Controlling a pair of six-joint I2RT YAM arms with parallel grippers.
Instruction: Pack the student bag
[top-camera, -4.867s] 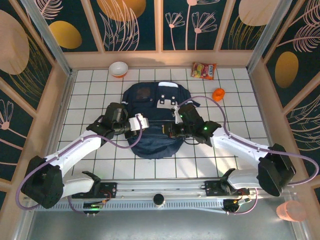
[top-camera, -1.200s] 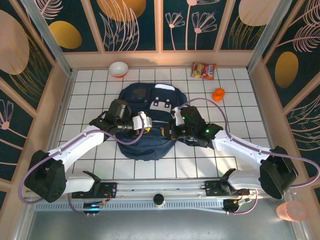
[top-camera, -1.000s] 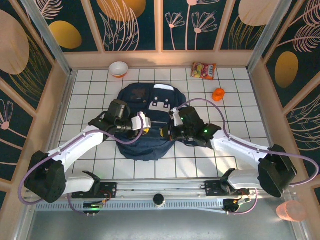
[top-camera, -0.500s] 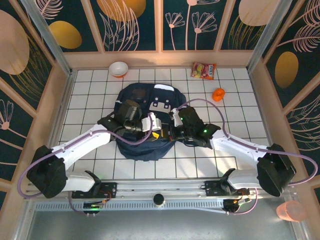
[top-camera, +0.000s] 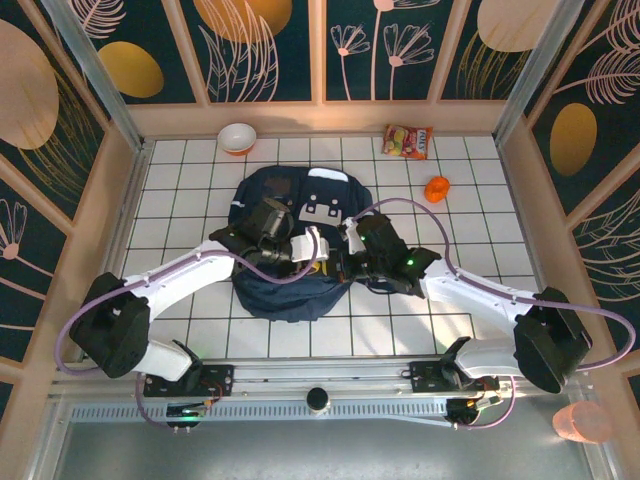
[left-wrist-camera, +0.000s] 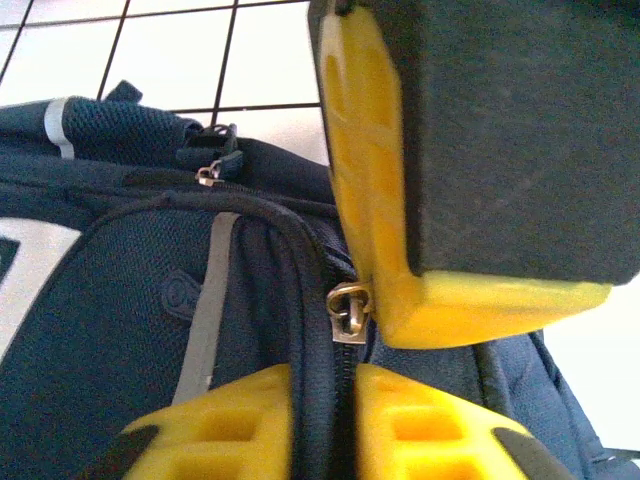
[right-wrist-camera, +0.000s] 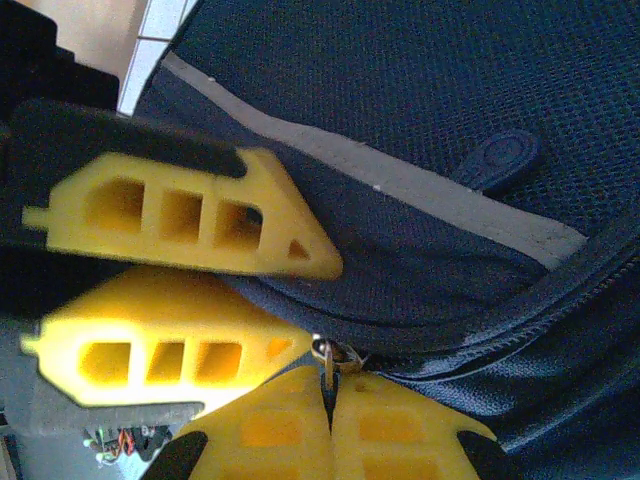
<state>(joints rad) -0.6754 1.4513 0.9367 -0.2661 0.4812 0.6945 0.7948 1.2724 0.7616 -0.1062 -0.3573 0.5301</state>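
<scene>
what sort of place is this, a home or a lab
Probably a staged robot test cell: a white gridded tabletop, boxed in by leaf-print panels, with a metal mounting rail along the near edge.

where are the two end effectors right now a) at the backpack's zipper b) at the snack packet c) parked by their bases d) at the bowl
a: the left end effector and right end effector meet at the zipper pull on the backpack.
</scene>
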